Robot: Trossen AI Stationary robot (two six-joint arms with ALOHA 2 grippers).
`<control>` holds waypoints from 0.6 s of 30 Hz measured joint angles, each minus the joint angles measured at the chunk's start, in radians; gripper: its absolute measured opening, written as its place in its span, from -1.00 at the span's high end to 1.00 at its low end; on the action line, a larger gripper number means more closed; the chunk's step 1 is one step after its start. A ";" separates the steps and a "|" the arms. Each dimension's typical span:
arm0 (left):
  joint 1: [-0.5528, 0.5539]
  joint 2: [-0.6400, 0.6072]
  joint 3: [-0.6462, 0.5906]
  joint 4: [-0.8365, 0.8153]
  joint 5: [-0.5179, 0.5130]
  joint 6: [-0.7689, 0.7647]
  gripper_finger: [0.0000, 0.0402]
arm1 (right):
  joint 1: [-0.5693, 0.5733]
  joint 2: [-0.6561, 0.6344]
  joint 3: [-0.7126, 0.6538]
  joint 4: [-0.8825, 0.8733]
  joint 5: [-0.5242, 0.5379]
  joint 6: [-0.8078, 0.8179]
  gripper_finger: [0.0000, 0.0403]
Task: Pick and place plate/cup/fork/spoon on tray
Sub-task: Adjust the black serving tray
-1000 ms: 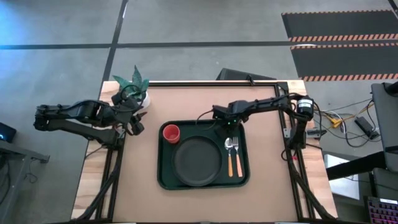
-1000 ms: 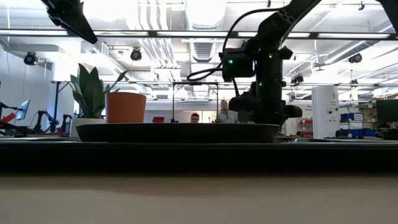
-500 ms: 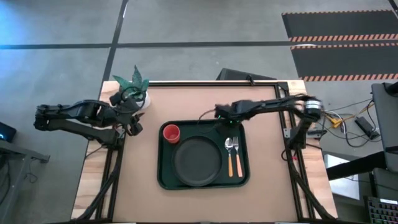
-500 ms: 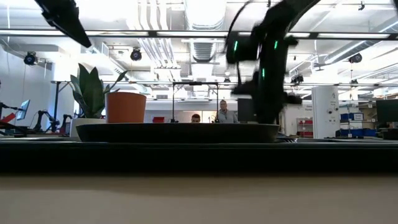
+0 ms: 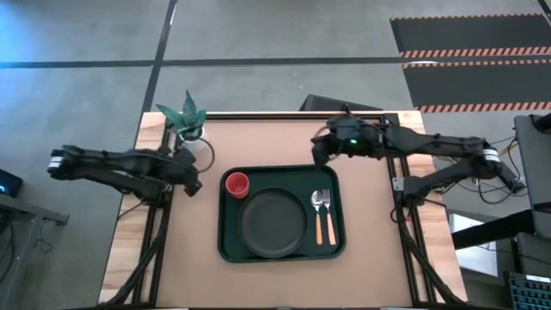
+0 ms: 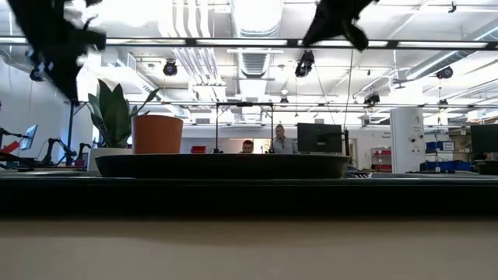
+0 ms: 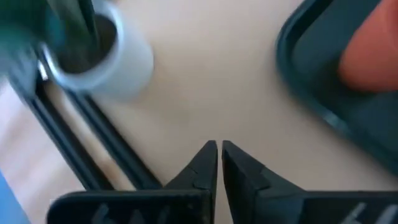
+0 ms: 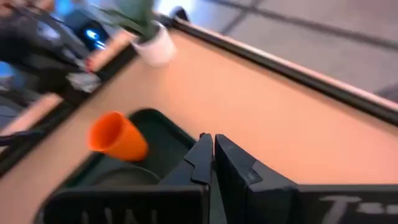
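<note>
On table centre: dark green tray (image 5: pixel 225 245) loaded. Black plate (image 5: pixel 273 223) mid-tray, red cup (image 5: pixel 236 183) upright in far-left corner, fork (image 5: pixel 317 215) and spoon (image 5: pixel 327 216) side by side right of plate, orange handles toward near edge. Left gripper (image 7: pixel 219 163) fingers closed, empty, over bare table left of tray. Right gripper (image 8: pixel 212 155) closed, empty, raised beyond tray's far-right corner.

PLACE: you are in a robotics lab or workshop hall | CEILING: exposed white ducts and pipes (image 6: pixel 194 58) overhead | FLOOR: grey concrete with black-and-orange striped hazard mats (image 5: pixel 469 60) | BACKGROUND: two people (image 6: pixel 264 145), dark monitors (image 6: pixel 319 138), other equipment | BENCH: tan wooden worktop (image 5: pixel 258 142) on black frame.
</note>
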 joint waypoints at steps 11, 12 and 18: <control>0.000 0.045 -0.348 0.444 0.213 -0.155 1.00 | 0.076 -0.058 -0.005 0.018 0.035 -0.071 0.96; 0.000 0.054 -0.368 0.490 0.215 -0.156 1.00 | 0.076 -0.052 -0.005 0.018 0.035 -0.074 0.96; 0.000 0.134 -0.435 0.621 0.237 -0.181 1.00 | 0.075 0.007 -0.006 0.017 0.034 -0.089 0.96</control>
